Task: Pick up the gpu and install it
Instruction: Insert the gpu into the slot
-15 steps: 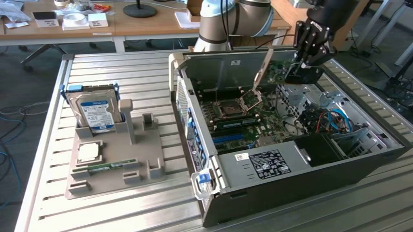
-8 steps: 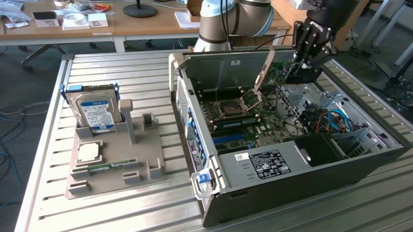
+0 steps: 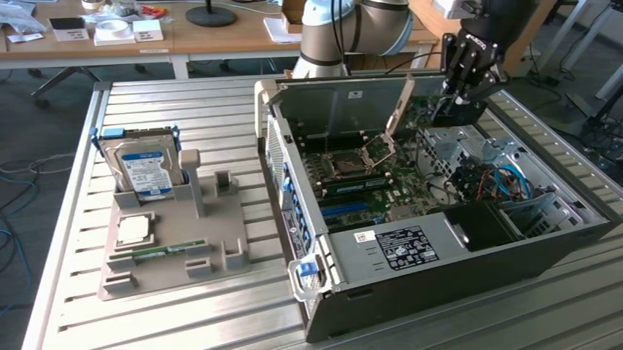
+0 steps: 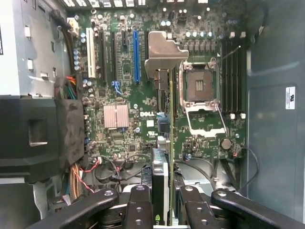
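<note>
My gripper (image 4: 164,212) is shut on the gpu (image 4: 164,143). In the wrist view the card is seen edge-on: a thin green board with its silver metal bracket (image 4: 164,52) at the far end and a black cooler against one finger (image 4: 139,207). It hangs above the motherboard (image 4: 119,138), over the area between the blue slot (image 4: 136,55) and the open CPU socket (image 4: 200,88). In the exterior view the gripper (image 3: 463,98) is over the far side of the open computer case (image 3: 428,255), with the dark gpu (image 3: 456,111) below its fingers.
A beige parts holder (image 3: 171,240) on the slatted table, at the exterior view's left, carries a blue-labelled hard drive (image 3: 144,169), a CPU (image 3: 133,230) and a RAM stick (image 3: 160,253). Inside the case are a black shroud (image 4: 43,138), cables (image 3: 497,182) and a silver heatsink (image 4: 116,116).
</note>
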Controlling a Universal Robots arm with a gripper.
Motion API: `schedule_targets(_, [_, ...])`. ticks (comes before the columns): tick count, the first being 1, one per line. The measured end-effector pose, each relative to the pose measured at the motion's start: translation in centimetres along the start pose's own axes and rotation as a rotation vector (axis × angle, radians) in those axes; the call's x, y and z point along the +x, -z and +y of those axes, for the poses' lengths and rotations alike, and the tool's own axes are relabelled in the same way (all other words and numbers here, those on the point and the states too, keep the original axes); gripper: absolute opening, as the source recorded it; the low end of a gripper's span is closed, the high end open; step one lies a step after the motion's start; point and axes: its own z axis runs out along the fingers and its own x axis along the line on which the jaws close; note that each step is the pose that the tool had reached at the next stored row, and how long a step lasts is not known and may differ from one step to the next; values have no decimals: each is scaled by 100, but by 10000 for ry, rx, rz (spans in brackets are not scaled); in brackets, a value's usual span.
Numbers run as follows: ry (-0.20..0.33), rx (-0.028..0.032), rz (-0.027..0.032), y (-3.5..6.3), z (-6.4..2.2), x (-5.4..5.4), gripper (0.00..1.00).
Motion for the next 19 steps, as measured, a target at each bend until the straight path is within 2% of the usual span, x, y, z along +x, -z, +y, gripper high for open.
schedule_targets(5, [12,102,-7,-22,103,5,27])
schedule_targets(16, [30,218,-13,-43,364,24,27])
schedule_targets(19, [29,228,-17,-45,417,50,27])
